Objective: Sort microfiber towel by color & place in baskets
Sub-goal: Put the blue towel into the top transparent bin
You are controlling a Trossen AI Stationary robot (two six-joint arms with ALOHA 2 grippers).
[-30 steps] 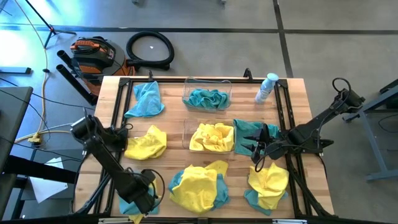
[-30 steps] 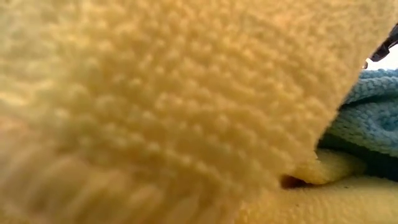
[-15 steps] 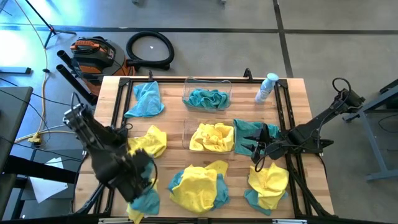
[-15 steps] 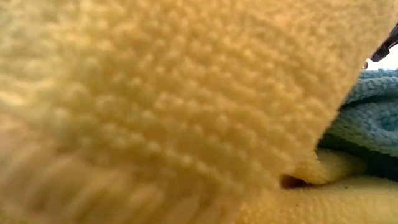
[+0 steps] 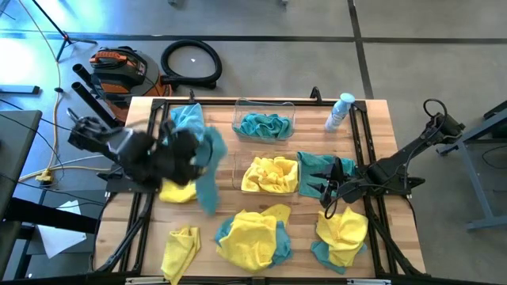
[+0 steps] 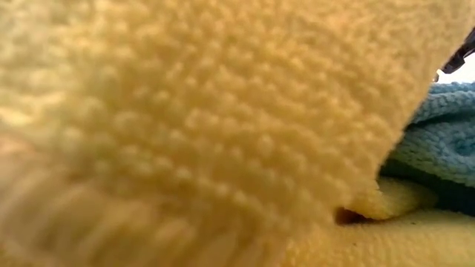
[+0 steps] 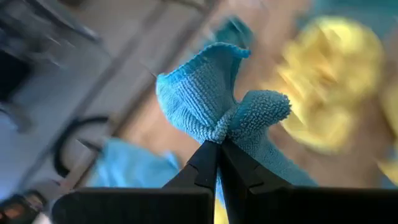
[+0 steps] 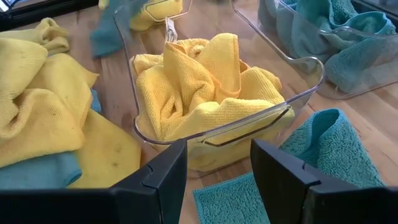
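Note:
In the high view my left gripper (image 5: 195,156) is above the table's left half, shut on a teal-blue towel (image 5: 209,170). The left wrist view shows this towel (image 7: 211,99) bunched above the shut fingers. My right gripper (image 5: 320,189) waits open over a teal towel (image 5: 318,167) lying flat right of the baskets. The far basket (image 5: 264,107) holds teal towels; the near basket (image 5: 236,168) holds yellow ones (image 8: 205,87). A yellow towel (image 5: 181,251) lies at the near left corner. Another teal towel (image 5: 186,123) lies far left. My left gripper pinches the teal towel between its two shut fingers at a gathered fold (image 7: 219,138), with several layers bunched together. The towel is lifted clear of the table. In the high view its free end (image 5: 207,198) hangs below the gripper.
A yellow towel on a teal one (image 5: 252,236) lies near centre, and another such pair (image 5: 342,232) lies near right. A yellow towel (image 5: 176,192) lies under my left arm. A clear bottle with a blue cap (image 5: 339,112) stands far right. A yellow towel (image 6: 185,126) fills the low view.
My left gripper has risen from the near left corner and swung toward the far edge and the baskets, carrying the teal towel. The towel went from lying on the table to hanging clear. The yellow towel beside it stayed at the near left corner.

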